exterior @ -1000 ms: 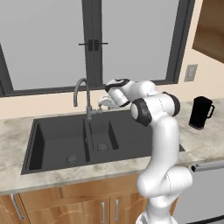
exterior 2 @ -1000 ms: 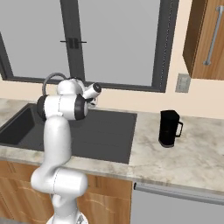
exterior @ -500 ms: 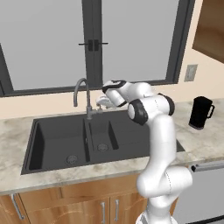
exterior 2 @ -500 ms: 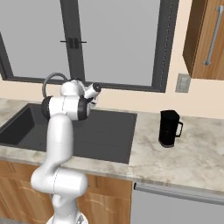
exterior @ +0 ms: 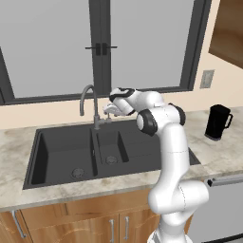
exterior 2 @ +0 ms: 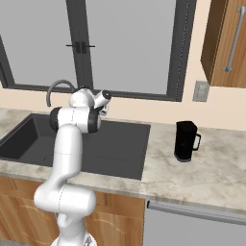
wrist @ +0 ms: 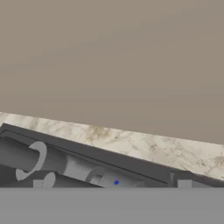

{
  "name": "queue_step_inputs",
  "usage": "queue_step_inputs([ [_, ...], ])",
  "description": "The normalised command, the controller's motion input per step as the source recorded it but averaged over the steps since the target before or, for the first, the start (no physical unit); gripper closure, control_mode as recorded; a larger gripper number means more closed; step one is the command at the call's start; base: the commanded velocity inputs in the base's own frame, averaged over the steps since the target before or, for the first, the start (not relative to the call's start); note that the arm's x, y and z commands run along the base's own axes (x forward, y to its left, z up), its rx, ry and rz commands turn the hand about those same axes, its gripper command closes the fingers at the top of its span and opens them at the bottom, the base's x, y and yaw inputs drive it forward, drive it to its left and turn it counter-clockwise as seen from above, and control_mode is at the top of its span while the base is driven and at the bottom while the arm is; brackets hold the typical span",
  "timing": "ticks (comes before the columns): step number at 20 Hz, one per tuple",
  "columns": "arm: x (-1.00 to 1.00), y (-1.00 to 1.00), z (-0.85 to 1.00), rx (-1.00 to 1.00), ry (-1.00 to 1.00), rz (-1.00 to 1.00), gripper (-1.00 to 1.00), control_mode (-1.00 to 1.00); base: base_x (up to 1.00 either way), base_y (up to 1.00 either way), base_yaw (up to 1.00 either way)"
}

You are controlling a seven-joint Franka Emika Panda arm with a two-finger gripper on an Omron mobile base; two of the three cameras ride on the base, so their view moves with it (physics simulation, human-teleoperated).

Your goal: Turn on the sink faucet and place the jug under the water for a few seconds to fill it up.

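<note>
The sink faucet (exterior: pixel 89 100) is a thin grey gooseneck behind the dark double-basin sink (exterior: pixel 61 142), and no water is seen at its spout. My gripper (exterior: pixel 108 112) hangs just right of the faucet's stem, close above the small side lever (exterior: pixel 105 120). In the hand view the grey lever barrel (wrist: pixel 52 159) lies close below, between the wide-apart fingertips (wrist: pixel 184 183), so the gripper (wrist: pixel 111 184) is open and holds nothing. The black jug (exterior: pixel 218 122) stands upright on the counter far to the right, well away from the hand; in the right base view the jug (exterior 2: pixel 186 140) stands right of the sink (exterior 2: pixel 120 144).
A marble counter (exterior: pixel 223 156) surrounds the sink. A dark-framed window (exterior: pixel 99 47) rises behind the faucet. A wall outlet (exterior: pixel 206 79) and a wooden cabinet (exterior 2: pixel 226 43) are at the right. A dishwasher front (exterior 2: pixel 192 226) sits under the counter.
The hand has moved left and slightly down, closer to the faucet's base. The jaws stay open. The jug has not moved.
</note>
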Motion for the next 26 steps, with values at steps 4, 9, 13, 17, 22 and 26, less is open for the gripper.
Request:
queue_step_inputs([
  [4, 0.23, 0.09, -0.24, -0.06, 0.00, 0.00, -1.00, -1.00, 0.00, 0.00, 0.00],
  [9, 0.23, 0.07, -0.05, -0.03, 0.00, 0.00, -1.00, -1.00, 0.00, 0.00, 0.00],
  [13, 0.14, 0.00, -0.01, 0.00, -0.02, 0.00, -1.00, -1.00, 0.00, 0.00, 0.00],
  [17, 0.09, 0.01, -0.18, 0.00, 0.00, 0.00, -1.00, -1.00, 0.00, 0.00, 0.00],
  [22, 0.04, 0.01, -0.15, -0.01, 0.00, 0.00, -1.00, -1.00, 0.00, 0.00, 0.00],
  [26, 0.00, 0.08, -0.07, -0.02, 0.00, 0.00, -1.00, -1.00, 0.00, 0.00, 0.00],
])
